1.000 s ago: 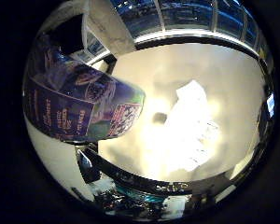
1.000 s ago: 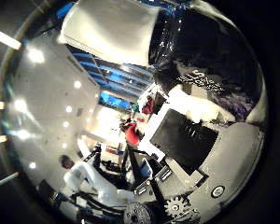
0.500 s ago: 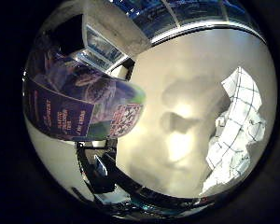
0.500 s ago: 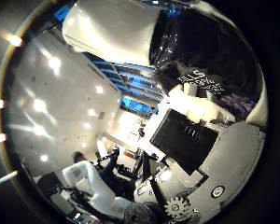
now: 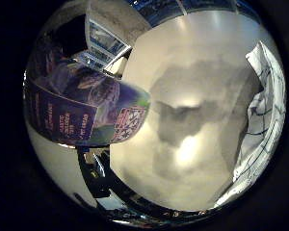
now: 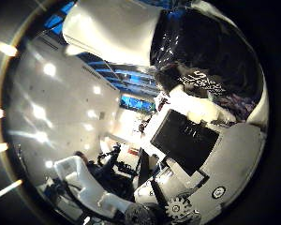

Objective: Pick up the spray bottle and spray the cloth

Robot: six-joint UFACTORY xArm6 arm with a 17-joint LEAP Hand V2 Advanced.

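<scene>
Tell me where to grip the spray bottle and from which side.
Grip the spray bottle round its labelled body, coming in from the side. That wide, rounded wall sits close against the palm of the robot hand, so the fingers can likely wrap round it.

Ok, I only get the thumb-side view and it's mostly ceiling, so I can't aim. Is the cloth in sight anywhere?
Observer: Yes. The cloth lies on the table, at the edge of the little-finger view.
Operator: How close is the bottle to it?
Observer: Apart. The bottle fills the opposite side of that view, close to the palm.
Operator: Anything between them?
Observer: Only bare table with a shadow on it.
</scene>
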